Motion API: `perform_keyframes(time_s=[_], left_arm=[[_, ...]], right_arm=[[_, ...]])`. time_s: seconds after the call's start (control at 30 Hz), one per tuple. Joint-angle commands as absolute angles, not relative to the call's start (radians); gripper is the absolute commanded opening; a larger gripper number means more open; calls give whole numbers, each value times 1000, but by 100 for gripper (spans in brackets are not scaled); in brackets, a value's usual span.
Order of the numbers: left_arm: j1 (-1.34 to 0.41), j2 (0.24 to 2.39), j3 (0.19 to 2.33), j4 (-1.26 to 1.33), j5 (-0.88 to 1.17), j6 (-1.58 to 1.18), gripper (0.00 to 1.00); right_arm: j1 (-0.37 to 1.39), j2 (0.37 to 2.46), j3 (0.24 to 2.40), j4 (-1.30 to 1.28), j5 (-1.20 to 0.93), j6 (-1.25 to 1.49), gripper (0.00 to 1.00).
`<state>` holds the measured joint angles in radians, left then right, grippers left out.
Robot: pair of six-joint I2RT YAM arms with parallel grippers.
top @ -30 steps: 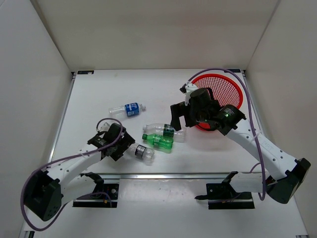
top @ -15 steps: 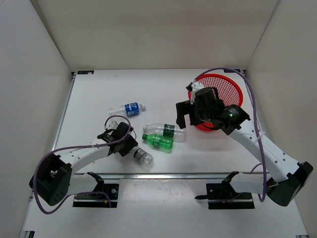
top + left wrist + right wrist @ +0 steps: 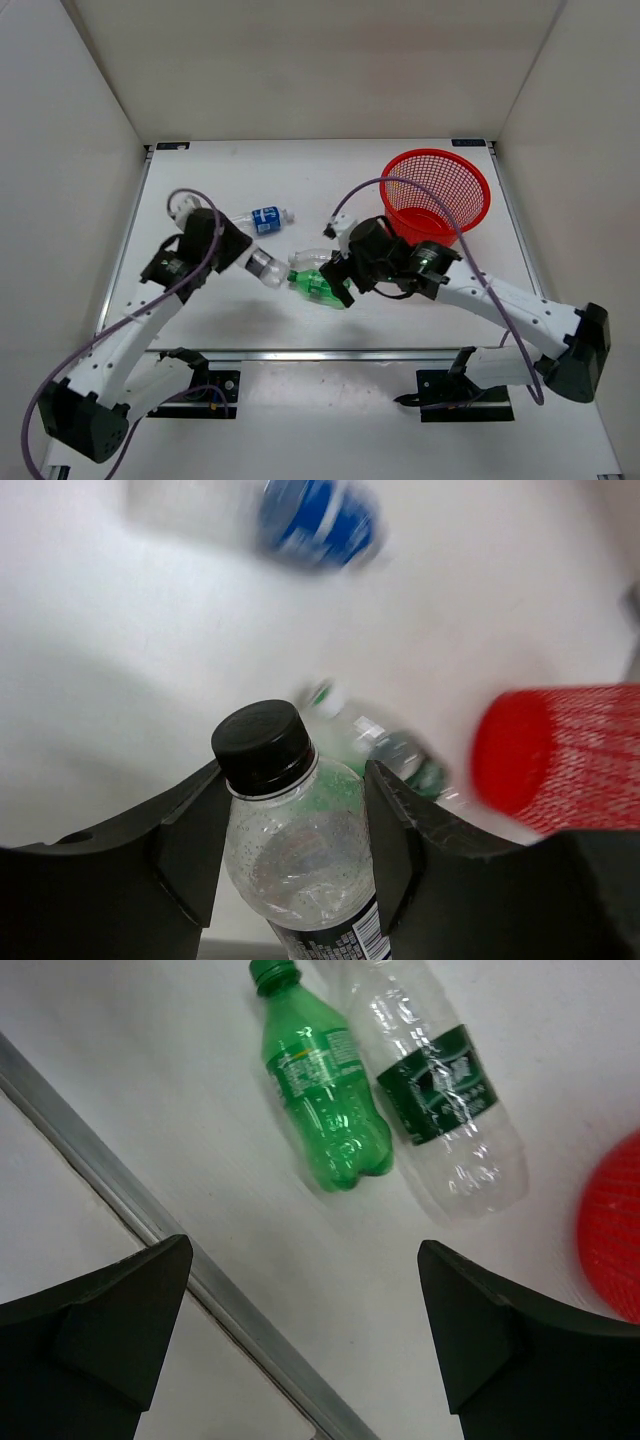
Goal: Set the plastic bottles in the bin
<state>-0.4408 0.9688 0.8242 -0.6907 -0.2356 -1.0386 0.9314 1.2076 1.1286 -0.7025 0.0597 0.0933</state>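
Observation:
My left gripper [image 3: 290, 845] is shut on the clear bottle with the dark grey label [image 3: 300, 855] just below its black cap, holding it off the table [image 3: 265, 268]. Across the table, the right gripper [image 3: 305, 1330] is open with nothing between its fingers, hovering on the near side of the all-green bottle [image 3: 325, 1100] and the clear bottle with a dark green label [image 3: 440, 1090], which lie side by side. The top view shows that gripper [image 3: 337, 282] over the green bottle [image 3: 312, 287]. A blue-label bottle [image 3: 262, 219] lies farther back. At the back right stands the red mesh bin [image 3: 437, 190].
A metal rail [image 3: 180, 1260] runs along the table's near edge, close under the right gripper. White walls enclose the table on three sides. Purple cables loop over both arms. The bin's red side [image 3: 560, 755] shows blurred in the left wrist view.
The left gripper closed on the grey-label bottle and lifted it up and back-left. The right arm swung from the bin down to the green bottles at the centre.

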Motion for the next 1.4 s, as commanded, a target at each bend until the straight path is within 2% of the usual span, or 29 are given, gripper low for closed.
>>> perform_keyframes(time_s=[0.0,0.13,0.27,0.43,0.53,0.63,0.73,0.8,0.83,0.93,1.07,1.37], left_arm=[[-385,907,1059,-804,-369,-891,36],[-410,914,1207,-821,-500,-871,37],[-374,916,1220,-807,-459,-862,37],[-393,971,1195,-686,-381,-870,36],[-475,1077,1325,-588,-400,-836,35],[-555,1306,1511,-517,-405,-796,37],[-594,1538,1780,-584,-293,-790,35],[-641,1640,1969,-671,-316,-769,34],[-669,1672,1994,-676,-343,-753,36],[-658,1671,1959,-612,-281,-775,36],[-673,1680,1985,-623,-311,-762,36],[-736,1695,1996,-607,-192,-747,37]], right_arm=[[976,1299,1109,-559,81,11,94],[936,1371,1059,-447,45,-29,94],[937,1377,1035,-370,27,-35,95],[948,1330,1031,-429,69,-35,96],[937,1292,1022,-436,60,-14,96],[922,1220,1025,-442,83,-5,96],[893,1152,1051,-436,118,-18,97],[865,1131,1136,-446,132,-44,97],[836,1129,1164,-460,115,-57,97],[775,1127,1317,-480,69,-71,99],[764,1120,1429,-482,63,-93,100],[641,1281,1522,-434,-58,-89,99]])
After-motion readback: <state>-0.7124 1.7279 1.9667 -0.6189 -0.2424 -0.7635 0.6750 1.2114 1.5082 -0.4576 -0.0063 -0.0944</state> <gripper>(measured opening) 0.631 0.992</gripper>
